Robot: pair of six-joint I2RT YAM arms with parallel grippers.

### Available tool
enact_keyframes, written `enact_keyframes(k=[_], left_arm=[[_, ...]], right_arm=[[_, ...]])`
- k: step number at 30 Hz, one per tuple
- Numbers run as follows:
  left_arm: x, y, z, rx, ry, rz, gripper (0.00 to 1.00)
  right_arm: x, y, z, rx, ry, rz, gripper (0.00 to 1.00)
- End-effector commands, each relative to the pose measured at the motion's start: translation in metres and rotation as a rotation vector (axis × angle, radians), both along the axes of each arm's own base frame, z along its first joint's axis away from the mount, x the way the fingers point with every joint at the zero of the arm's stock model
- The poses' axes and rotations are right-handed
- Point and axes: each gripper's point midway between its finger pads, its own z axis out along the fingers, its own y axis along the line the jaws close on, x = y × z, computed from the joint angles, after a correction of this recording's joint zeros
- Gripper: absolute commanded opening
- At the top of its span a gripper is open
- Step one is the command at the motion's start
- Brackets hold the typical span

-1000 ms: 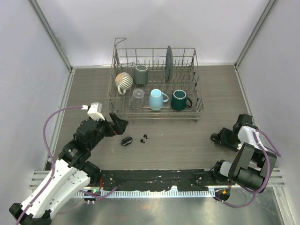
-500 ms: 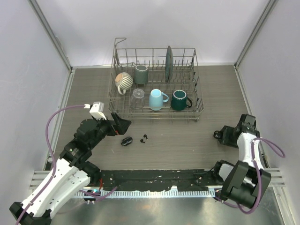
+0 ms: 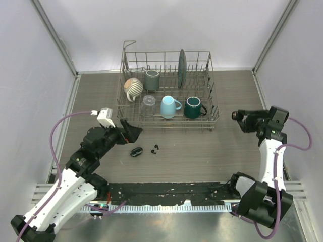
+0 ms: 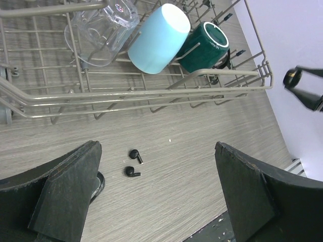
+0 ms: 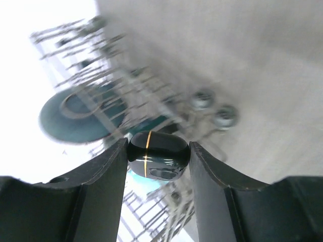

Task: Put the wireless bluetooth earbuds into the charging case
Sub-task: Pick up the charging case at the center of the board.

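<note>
Two tiny black earbuds (image 3: 155,148) lie side by side on the wood table in front of the dish rack; the left wrist view shows them (image 4: 133,163) near my left finger. My left gripper (image 3: 132,132) (image 4: 155,147) hovers wide open above the table just left of them, holding nothing. My right gripper (image 3: 237,116) (image 5: 158,154) is raised at the right, level with the rack's right end, shut on a glossy black charging case (image 5: 157,149) with a thin gold seam. The case looks closed.
A black oval object (image 3: 136,151) lies on the table left of the earbuds, half hidden behind my left finger (image 4: 70,191) in the wrist view. The wire dish rack (image 3: 166,126) behind holds a light blue mug (image 3: 169,106), a dark green mug (image 3: 194,107), a glass and a plate.
The right arm rose from low at the right and swung toward the rack's right end, carrying the case. The left gripper edged slightly toward the rack, still open.
</note>
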Motion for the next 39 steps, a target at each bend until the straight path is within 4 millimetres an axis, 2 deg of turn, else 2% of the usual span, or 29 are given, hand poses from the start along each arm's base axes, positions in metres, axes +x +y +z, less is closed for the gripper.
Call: enact_keyframes(k=[1,3,7,11,12,15,17,21,24,27,29,30,31,32,34,35,36,38,39], left_arm=[[0.010,-0.002,0.037,-0.056,-0.117,0.012,1.00],[0.011,-0.004,0.041,-0.064,-0.130,0.006,1.00],[0.013,-0.006,0.042,-0.079,-0.144,0.002,1.00],[0.016,-0.008,0.044,-0.090,-0.156,0.002,1.00],[0.018,-0.008,0.045,-0.089,-0.154,0.009,1.00],[0.024,-0.002,0.051,-0.090,-0.156,0.059,1.00],[0.028,0.000,0.053,-0.096,-0.152,0.087,1.00],[0.042,0.025,0.061,-0.158,-0.139,0.277,1.00],[0.041,0.032,0.074,-0.182,-0.179,0.307,1.00],[0.036,0.026,0.086,-0.161,-0.224,0.240,1.00],[0.032,0.020,0.087,-0.160,-0.210,0.207,1.00],[0.030,0.017,0.090,-0.102,-0.256,0.155,1.00],[0.025,0.008,0.099,-0.121,-0.291,0.098,1.00],[0.026,0.008,0.095,-0.134,-0.290,0.105,1.00],[0.023,0.006,0.107,-0.178,-0.349,0.089,1.00],[0.023,0.006,0.102,-0.174,-0.353,0.083,1.00],[0.022,0.007,0.104,-0.179,-0.368,0.085,1.00],[0.022,0.007,0.104,-0.180,-0.387,0.083,1.00],[0.021,0.005,0.104,-0.178,-0.396,0.074,1.00]], right_arm=[[0.041,0.032,0.113,-0.076,-0.411,0.247,0.01],[0.042,0.041,0.142,-0.114,-0.488,0.302,0.01],[0.041,0.066,0.184,-0.178,-0.635,0.427,0.01],[0.036,0.105,0.208,-0.174,-0.729,0.582,0.01],[0.037,0.110,0.216,-0.199,-0.749,0.598,0.01],[0.037,0.135,0.226,-0.217,-0.775,0.649,0.01],[0.039,0.144,0.229,-0.214,-0.785,0.664,0.01],[0.035,0.175,0.221,-0.161,-0.783,0.732,0.01],[0.034,0.186,0.216,-0.156,-0.775,0.736,0.01],[0.030,0.202,0.214,-0.142,-0.773,0.760,0.01],[0.029,0.211,0.215,-0.132,-0.780,0.770,0.01],[0.027,0.219,0.216,-0.116,-0.782,0.781,0.01],[0.028,0.222,0.215,-0.115,-0.779,0.773,0.01],[0.029,0.225,0.216,-0.103,-0.778,0.763,0.01],[0.026,0.235,0.216,-0.082,-0.777,0.755,0.01],[0.028,0.235,0.212,-0.068,-0.763,0.721,0.01],[0.028,0.238,0.220,-0.060,-0.800,0.706,0.01],[0.025,0.245,0.217,-0.032,-0.797,0.683,0.01],[0.022,0.248,0.223,-0.008,-0.817,0.669,0.01]])
